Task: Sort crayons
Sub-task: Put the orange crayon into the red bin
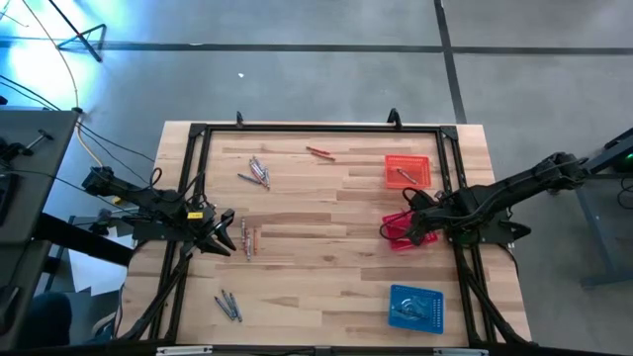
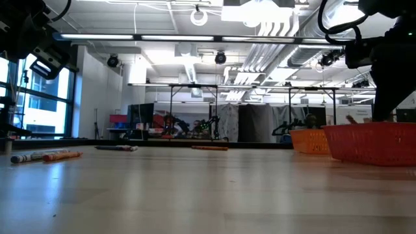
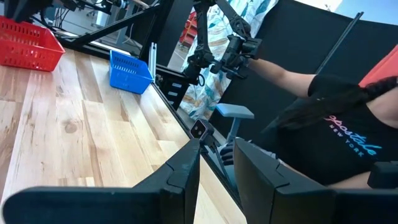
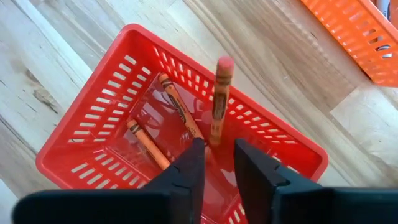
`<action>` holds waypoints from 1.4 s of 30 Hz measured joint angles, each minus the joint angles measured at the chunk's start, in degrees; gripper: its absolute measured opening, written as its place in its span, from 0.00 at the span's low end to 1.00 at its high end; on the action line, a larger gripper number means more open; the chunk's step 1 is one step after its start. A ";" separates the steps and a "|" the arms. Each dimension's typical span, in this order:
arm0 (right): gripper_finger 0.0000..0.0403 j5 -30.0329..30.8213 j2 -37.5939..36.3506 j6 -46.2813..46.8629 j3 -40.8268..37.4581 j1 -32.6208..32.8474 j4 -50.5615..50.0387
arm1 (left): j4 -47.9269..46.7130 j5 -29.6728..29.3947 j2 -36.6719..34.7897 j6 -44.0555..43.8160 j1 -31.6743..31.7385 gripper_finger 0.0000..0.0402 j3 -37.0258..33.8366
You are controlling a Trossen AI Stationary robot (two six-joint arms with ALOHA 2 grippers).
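Observation:
My right gripper hangs over the red basket, fingers pointing down and a little apart. An orange crayon with a red-pink tip stands on end just past the fingertips, its near end in the gap, which is wider than the crayon. Two orange crayons lie on the basket floor. My left gripper is open and empty at the table's left, beside a few orange and grey crayons. More grey crayons lie far left and near left. A red crayon lies at the far middle. My right gripper: the crayon's near end sits at the fingertips, close to one finger. I cannot tell whether either finger touches it. The crayon points down into the red basket, clear of its walls.
An orange basket with a crayon in it stands far right. A blue basket stands near right. A black frame rail runs around the table. A person in a black shirt is beyond the table's edge in the left wrist view.

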 joint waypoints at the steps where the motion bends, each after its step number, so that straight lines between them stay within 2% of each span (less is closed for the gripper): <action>1: 0.21 -0.01 0.00 -0.01 0.00 0.00 0.00 | 0.00 -0.01 0.00 0.01 -0.01 0.21 0.00; 5: 0.24 -0.04 0.00 -0.04 0.00 0.00 0.16 | 0.00 0.01 0.00 0.01 -0.01 0.21 -0.01; 14: 0.21 0.14 0.00 -1.96 0.00 0.00 6.27 | 0.00 -0.01 0.00 0.01 0.00 0.21 -0.01; 18: 0.21 -0.11 0.00 -5.62 0.00 0.00 9.22 | 0.00 0.01 0.00 0.01 -0.01 0.21 0.00; 26: 0.21 -5.20 0.00 -13.99 0.00 0.04 17.50 | 0.00 0.01 0.00 0.01 -0.01 0.21 0.00; 33: 0.21 -5.00 0.00 -24.89 0.00 0.04 22.49 | 0.00 -0.01 0.00 0.01 0.01 0.21 0.00; 42: 0.21 -4.91 0.00 -31.99 0.00 0.04 28.23 | 0.00 -0.01 0.00 0.00 0.00 0.21 -0.01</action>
